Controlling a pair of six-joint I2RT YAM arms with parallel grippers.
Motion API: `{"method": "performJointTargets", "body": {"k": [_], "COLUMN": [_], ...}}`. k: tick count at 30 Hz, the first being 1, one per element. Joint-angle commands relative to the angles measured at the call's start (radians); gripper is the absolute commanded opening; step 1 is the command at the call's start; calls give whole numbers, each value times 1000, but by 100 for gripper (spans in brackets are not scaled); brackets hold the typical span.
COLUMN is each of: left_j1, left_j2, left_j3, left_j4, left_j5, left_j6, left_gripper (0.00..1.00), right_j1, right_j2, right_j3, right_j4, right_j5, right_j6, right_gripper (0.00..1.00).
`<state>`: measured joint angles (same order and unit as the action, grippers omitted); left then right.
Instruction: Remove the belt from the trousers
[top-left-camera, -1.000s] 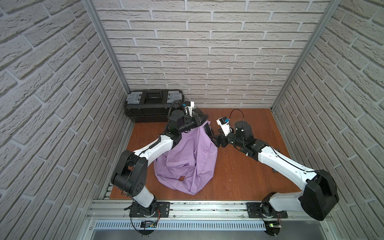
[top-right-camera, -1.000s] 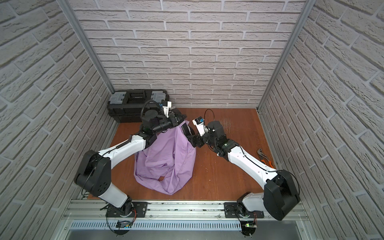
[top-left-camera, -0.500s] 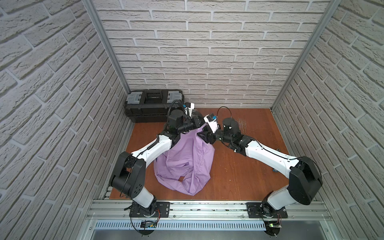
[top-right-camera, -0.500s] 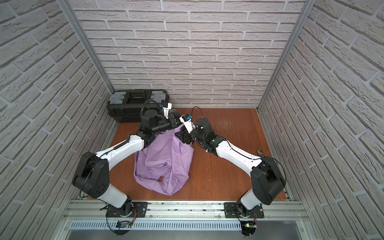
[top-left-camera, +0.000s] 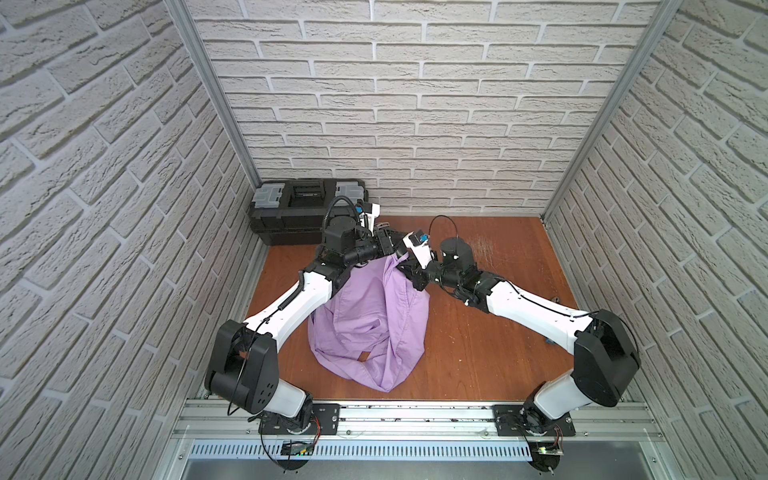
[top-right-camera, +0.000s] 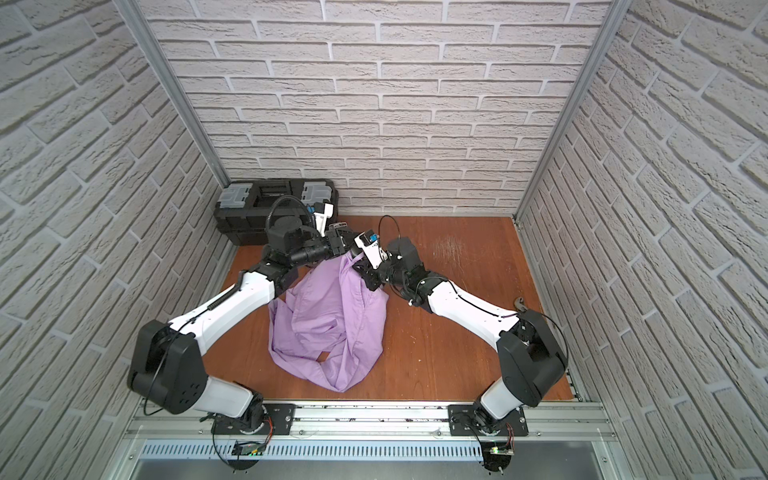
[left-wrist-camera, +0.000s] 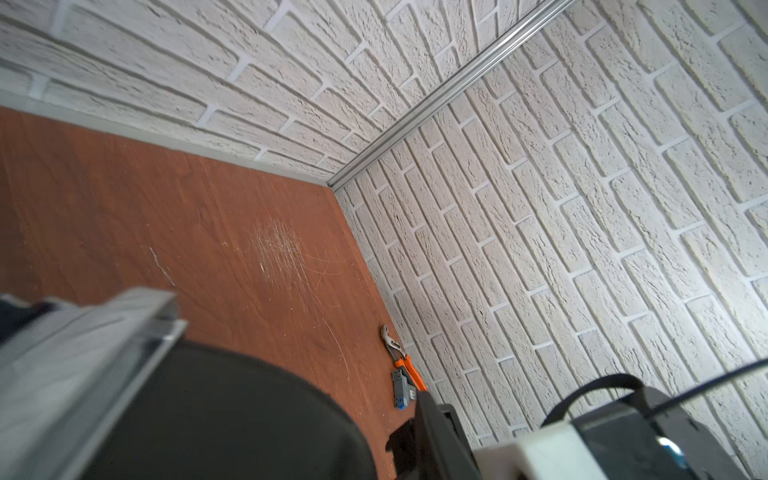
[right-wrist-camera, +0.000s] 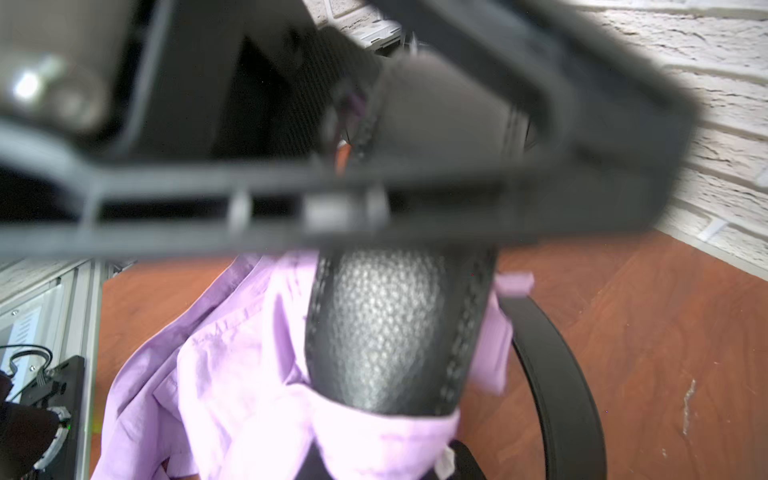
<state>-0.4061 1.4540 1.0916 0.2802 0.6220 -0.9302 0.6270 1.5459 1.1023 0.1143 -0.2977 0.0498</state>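
The lilac trousers (top-left-camera: 370, 324) (top-right-camera: 328, 320) hang in a bunch, with their top held up between the two arms and their lower part on the wooden floor. My left gripper (top-left-camera: 388, 245) (top-right-camera: 345, 243) is at the top of them. In the right wrist view the textured black belt (right-wrist-camera: 395, 332) runs up into its blurred jaws, and their gap does not show. My right gripper (top-left-camera: 409, 272) (top-right-camera: 365, 270) is just below, shut on the belt where it passes under a lilac belt loop (right-wrist-camera: 374, 419). A further stretch of the belt (right-wrist-camera: 552, 374) curves off beside it.
A black toolbox (top-left-camera: 307, 208) stands in the back left corner, close behind the left arm. Orange-handled pliers (left-wrist-camera: 399, 353) and a small grey connector (left-wrist-camera: 403, 388) lie by the right wall. Brick walls close in three sides of the floor (top-left-camera: 478, 332).
My right arm has swung left to the top of the trousers and its jaws have closed there. The left arm has stayed up at the trousers' top.
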Motion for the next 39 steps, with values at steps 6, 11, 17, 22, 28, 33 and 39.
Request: {"method": "performJointTargets", "body": {"k": [6, 11, 17, 22, 28, 33, 39], "left_j1": [41, 41, 41, 41, 40, 39, 58], "left_j2": [-55, -60, -92, -100, -104, -113, -130], "left_j3": [21, 6, 6, 10, -1, 12, 79], "left_j4": [86, 123, 103, 96, 105, 87, 15], "left_j5": [-35, -38, -57, -59, -58, -56, -37], "left_j6": [22, 9, 18, 16, 3, 3, 17], "left_gripper": [0, 0, 0, 0, 0, 0, 0], "right_j1": [7, 8, 6, 9, 44, 65, 67], "right_j2": [-78, -92, -144, -89, 4, 74, 78], "right_j3": [-27, -21, -55, 25, 136, 177, 89], "right_j4": [-101, -88, 14, -6, -38, -40, 20], "right_j5": [13, -18, -27, -38, 100, 106, 132], "right_j6": [-89, -67, -34, -28, -57, -82, -96], "right_gripper": [9, 46, 69, 75, 79, 74, 19]}}
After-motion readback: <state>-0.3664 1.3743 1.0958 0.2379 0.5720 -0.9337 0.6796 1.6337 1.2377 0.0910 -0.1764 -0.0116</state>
